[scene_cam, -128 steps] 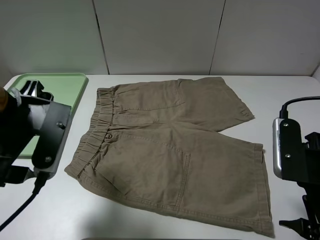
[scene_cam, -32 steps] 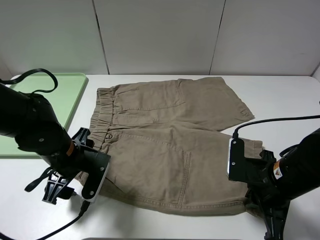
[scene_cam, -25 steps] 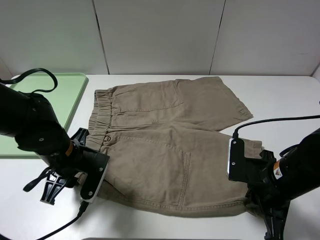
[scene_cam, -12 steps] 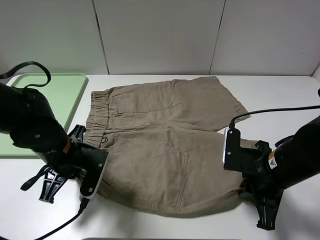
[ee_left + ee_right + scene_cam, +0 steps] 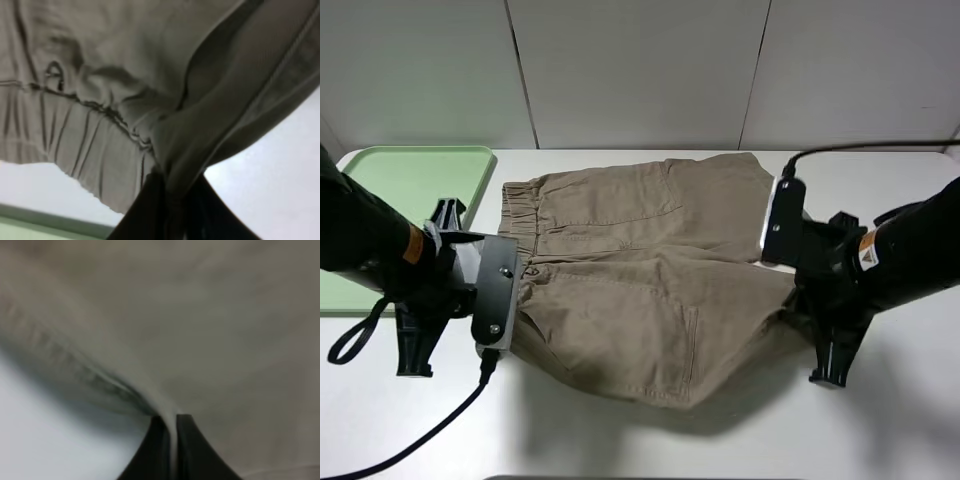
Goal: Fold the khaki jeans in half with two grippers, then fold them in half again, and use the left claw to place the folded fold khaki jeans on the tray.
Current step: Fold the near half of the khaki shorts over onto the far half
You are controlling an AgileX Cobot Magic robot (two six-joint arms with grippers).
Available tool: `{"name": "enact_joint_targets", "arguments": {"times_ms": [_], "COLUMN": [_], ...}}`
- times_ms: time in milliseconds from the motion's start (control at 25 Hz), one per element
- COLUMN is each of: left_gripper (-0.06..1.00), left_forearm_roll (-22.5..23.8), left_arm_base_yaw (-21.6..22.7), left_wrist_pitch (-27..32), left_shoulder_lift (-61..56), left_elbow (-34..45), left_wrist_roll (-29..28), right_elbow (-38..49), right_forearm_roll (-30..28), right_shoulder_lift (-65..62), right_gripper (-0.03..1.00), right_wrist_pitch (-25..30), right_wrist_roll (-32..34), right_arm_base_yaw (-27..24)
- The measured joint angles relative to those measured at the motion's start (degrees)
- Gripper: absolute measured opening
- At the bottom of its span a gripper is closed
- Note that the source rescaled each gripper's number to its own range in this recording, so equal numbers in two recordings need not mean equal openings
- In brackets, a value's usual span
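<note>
The khaki jeans [image 5: 640,260] lie spread across the middle of the white table, their near edge lifted and sagging between the two grippers. My left gripper [image 5: 512,302] is shut on the near waistband corner; in the left wrist view its black fingers [image 5: 146,210] pinch the gathered cloth [image 5: 100,100]. On the other side, my right gripper [image 5: 788,305] is shut on the hem of the near leg, and its fingers [image 5: 159,450] clamp a thin fold of fabric [image 5: 210,330]. The mint-green tray [image 5: 410,180] sits at the back left, behind the left arm.
A pale panelled wall runs behind the table. White tabletop [image 5: 880,420] shows in front of and to the right of the jeans. A black cable [image 5: 410,450] trails from the left arm across the near left. A strip of the tray [image 5: 25,229] shows in the left wrist view.
Both grippers have closed on the jeans' near edge and lifted it off the table. The near leg now hangs raised and casts a shadow.
</note>
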Motion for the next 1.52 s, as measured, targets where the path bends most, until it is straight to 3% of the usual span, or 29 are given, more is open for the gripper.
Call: {"name": "enact_joint_targets", "arguments": {"times_ms": [240, 440, 640, 760, 880, 1280, 1520], "left_gripper": [0.0, 0.0, 0.0, 0.0, 0.0, 0.0, 0.0], "left_forearm_roll": [0.25, 5.39, 11.88, 12.87, 13.33, 15.38, 16.52], "left_arm_base_yaw": [0.0, 1.62, 11.27, 17.46, 21.39, 30.65, 34.85], "left_wrist_pitch": [-1.51, -6.61, -14.12, -20.7, -26.5, -42.13, -48.94], "left_shoulder_lift": [-1.09, -1.09, -1.09, -1.09, -1.09, -0.11, 5.14], "left_elbow": [0.01, 0.01, 0.01, -0.24, -0.24, -0.24, -0.24], "left_wrist_roll": [-5.03, -17.34, -36.31, -42.12, -43.73, -43.66, -41.91], "right_elbow": [-3.09, -3.33, -3.33, -3.34, -4.19, -13.85, -16.77], "right_forearm_roll": [-8.45, -14.36, -14.98, -15.38, -15.77, -12.01, -11.14], "right_shoulder_lift": [-3.38, -3.38, -3.38, -3.06, -0.48, 15.32, 19.49], "right_gripper": [0.0, 0.0, 0.0, 0.0, 0.0, 0.0, 0.0], "right_wrist_pitch": [-5.38, -12.02, -21.69, -29.02, -33.81, -38.03, -43.92], "right_wrist_roll": [11.18, 24.9, 31.73, 32.1, 32.1, 32.16, 32.16], "right_arm_base_yaw": [-1.25, -8.19, -15.48, -17.02, -17.96, -18.17, -17.98]}}
